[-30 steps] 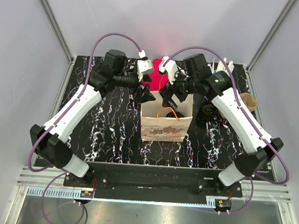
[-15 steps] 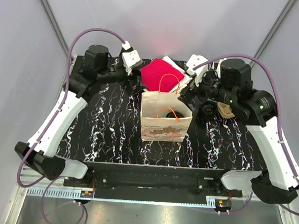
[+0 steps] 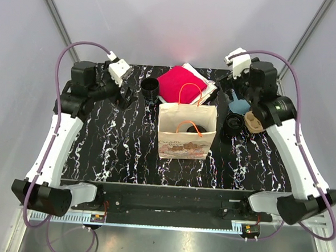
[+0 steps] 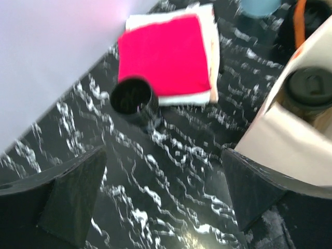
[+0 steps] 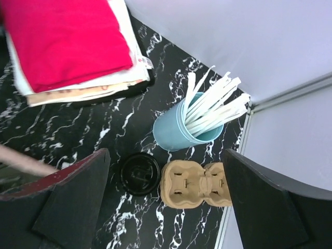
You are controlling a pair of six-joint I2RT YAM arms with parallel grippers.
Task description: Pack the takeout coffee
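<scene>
A paper bag (image 3: pixel 187 130) with orange handles stands upright mid-table. The left wrist view shows its open top (image 4: pixel 295 140) and a black-lidded coffee cup (image 4: pixel 310 87) inside it. An open black cup (image 3: pixel 150 86) stands behind the bag on the left, also in the left wrist view (image 4: pixel 132 97). My left gripper (image 3: pixel 124 93) is open and empty above the table, left of that cup (image 4: pixel 163 192). My right gripper (image 3: pixel 230 87) is open and empty, high above the back right corner (image 5: pixel 166 202).
A red napkin stack (image 3: pixel 182 84) lies behind the bag. At the back right are a blue cup of white stirrers (image 5: pixel 189 124), a black round lid (image 5: pixel 139 174) and a cardboard cup carrier (image 5: pixel 194 184). Enclosure walls stand close on both sides.
Both grippers have pulled away from the bag's top: the left back to the left, the right back to the right. The open black cup behind the bag is now uncovered.
</scene>
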